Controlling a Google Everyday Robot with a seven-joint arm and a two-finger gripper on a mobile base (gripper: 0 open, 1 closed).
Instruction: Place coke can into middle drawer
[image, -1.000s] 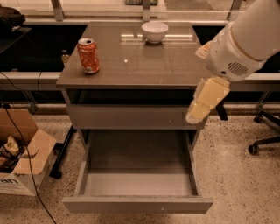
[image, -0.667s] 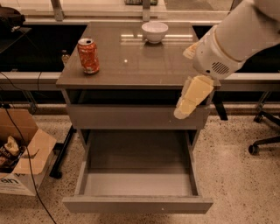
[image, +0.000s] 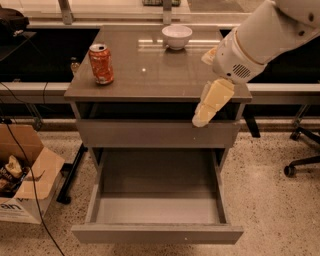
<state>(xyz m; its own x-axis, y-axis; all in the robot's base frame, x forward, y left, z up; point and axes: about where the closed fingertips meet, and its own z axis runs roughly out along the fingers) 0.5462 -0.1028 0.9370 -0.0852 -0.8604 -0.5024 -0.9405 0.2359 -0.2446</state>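
Note:
The coke can (image: 101, 63) stands upright at the left front of the cabinet top (image: 150, 75). It is orange-red with a silver top. The middle drawer (image: 157, 233) is pulled out below, and its smooth grey inside holds nothing. My gripper (image: 206, 111) hangs at the cabinet's front right edge, pointing down and left. It is just above the closed upper drawer front (image: 157, 134). It is well to the right of the can and holds nothing that I can see.
A white bowl (image: 176, 36) sits at the back of the cabinet top. An open cardboard box (image: 25, 185) and cables lie on the floor at left. An office chair base (image: 302, 162) stands at right. Black tables flank the cabinet.
My gripper has moved left and slightly up along the cabinet's front edge, closer to the middle. The can, bowl and drawer have not moved.

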